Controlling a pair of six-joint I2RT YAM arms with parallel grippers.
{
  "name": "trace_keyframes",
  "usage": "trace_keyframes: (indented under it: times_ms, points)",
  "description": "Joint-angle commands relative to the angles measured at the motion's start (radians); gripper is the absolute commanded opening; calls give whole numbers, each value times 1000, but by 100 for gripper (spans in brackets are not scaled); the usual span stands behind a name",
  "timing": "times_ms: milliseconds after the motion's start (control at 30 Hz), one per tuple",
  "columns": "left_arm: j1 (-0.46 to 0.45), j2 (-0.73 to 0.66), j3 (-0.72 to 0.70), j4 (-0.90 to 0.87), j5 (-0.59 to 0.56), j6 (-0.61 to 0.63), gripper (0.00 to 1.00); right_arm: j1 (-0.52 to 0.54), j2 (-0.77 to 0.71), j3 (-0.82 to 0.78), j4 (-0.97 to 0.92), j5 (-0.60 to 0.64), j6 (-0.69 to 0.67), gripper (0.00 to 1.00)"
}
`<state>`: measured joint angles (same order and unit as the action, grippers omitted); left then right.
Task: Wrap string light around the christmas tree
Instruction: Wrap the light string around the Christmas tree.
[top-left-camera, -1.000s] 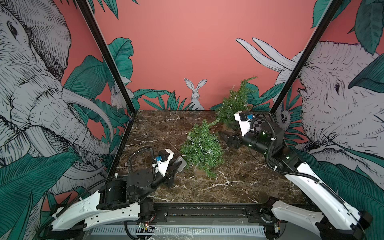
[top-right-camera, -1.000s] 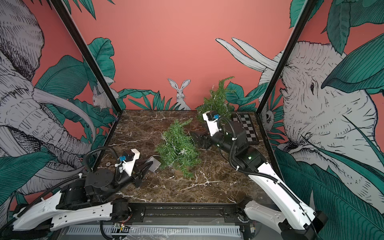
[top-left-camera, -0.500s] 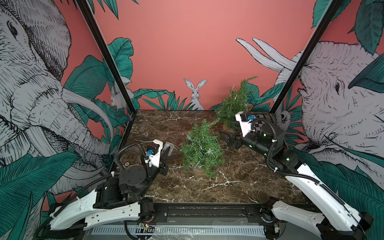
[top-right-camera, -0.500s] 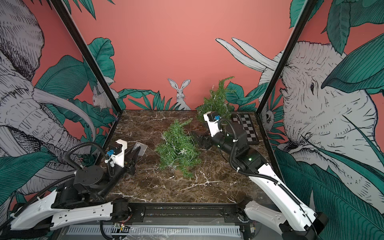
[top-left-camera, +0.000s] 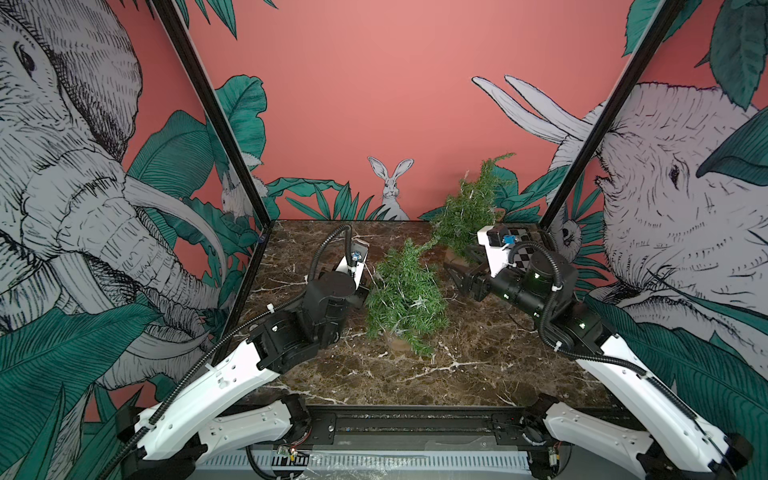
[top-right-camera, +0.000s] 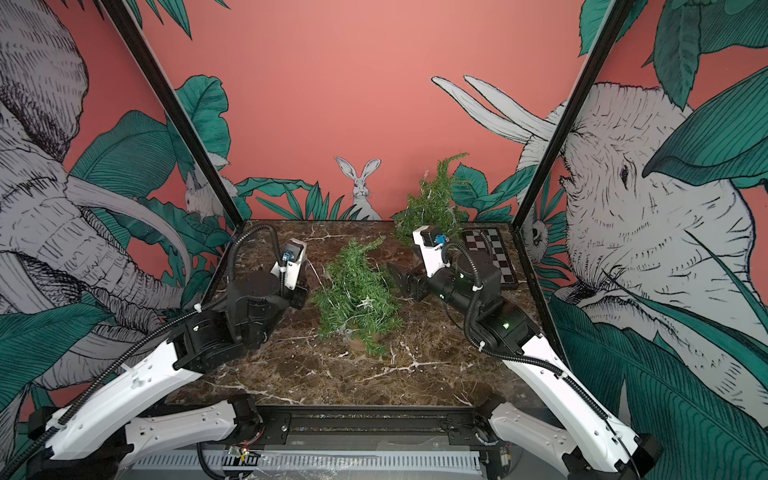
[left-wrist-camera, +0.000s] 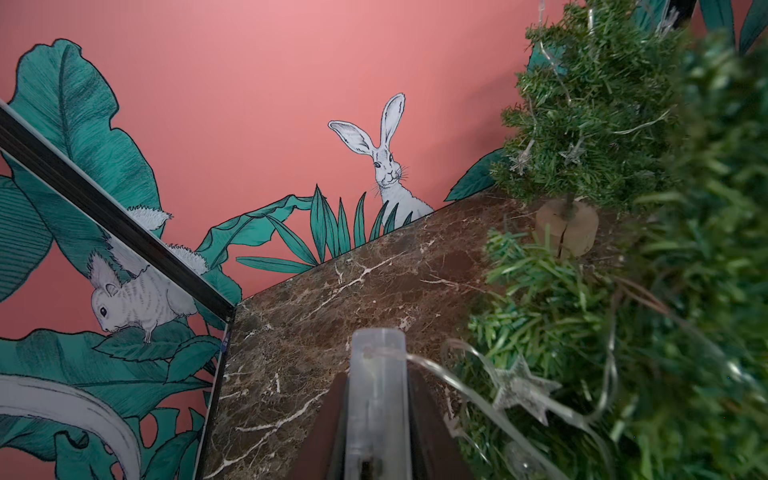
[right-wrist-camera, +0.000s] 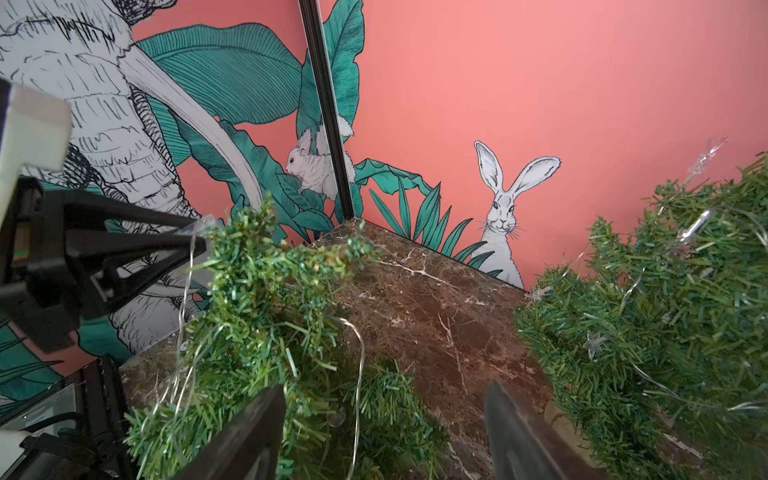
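**Left gripper brings the light's clear case up beside the tree**

The left gripper (left-wrist-camera: 377, 399) is clamped on a clear plastic case (left-wrist-camera: 377, 353), a smooth, frosted, round-ended slab between its dark fingers (left-wrist-camera: 324, 424). The string light (left-wrist-camera: 519, 388) runs out from the case's side: a thin glassy wire carrying small translucent stars. It loops into the bristly green needles of the christmas tree (top-left-camera: 403, 291), which stands just to this gripper's right on the brown, white-veined marble table (top-left-camera: 478, 361).

The tree sits between the two grippers. The right gripper (right-wrist-camera: 386, 432) faces it from the far side with its black jaws spread wide, gripping nothing. A second tree (top-left-camera: 469, 208), on a round wooden base (left-wrist-camera: 567, 228) and also strung with wire, stands beyond the right gripper at the back.

In both top views the left gripper's tips are hidden behind its own white wrist mount, and the wire is too fine to trace there. In the left wrist view the nearest needles blur to green smears. The right arm covers part of a checkerboard (top-right-camera: 494, 257).

A second ago the left gripper was low, near the table's front edge. It has since come up and forward to the tree's side, case still in its grip — the right arm and both trees have not shifted.
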<state>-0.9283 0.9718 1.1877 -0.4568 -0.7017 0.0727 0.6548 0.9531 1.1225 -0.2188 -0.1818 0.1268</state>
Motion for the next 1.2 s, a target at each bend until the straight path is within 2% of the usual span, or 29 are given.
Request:
trace_keyframes:
  times_ms: [0, 67, 133, 267, 400, 500, 767, 900, 1000, 1067, 1167]
  points:
    - [77, 21, 47, 47, 151, 52, 0, 5, -12, -6, 32, 0, 0, 78]
    - [110, 52, 55, 78, 242, 86, 0, 5, -11, -6, 32, -3, 2, 78]
    - [118, 80, 59, 103, 353, 173, 0, 5, -14, -12, 36, -6, 2, 78]
    - [125, 150, 103, 105, 482, 287, 0, 5, -26, -22, 35, -5, 8, 78]
    - [150, 218, 153, 112, 528, 350, 0, 4, -38, -33, 32, -8, 22, 78]
    - [165, 271, 202, 92, 522, 413, 0, 5, -45, -39, 43, -22, 48, 78]
    - [204, 296, 216, 125, 592, 417, 0, 4, -35, -62, 77, -65, 110, 78]
    - [215, 294, 206, 158, 610, 411, 9, 5, -22, -68, 84, -80, 124, 78]
    - [220, 315, 220, 135, 616, 410, 10, 5, -14, -69, 84, -83, 132, 78]
    - [221, 327, 229, 118, 621, 397, 19, 5, -13, -69, 84, -85, 139, 78]
    - [259, 334, 236, 100, 618, 395, 39, 5, -16, -72, 84, -86, 145, 78]
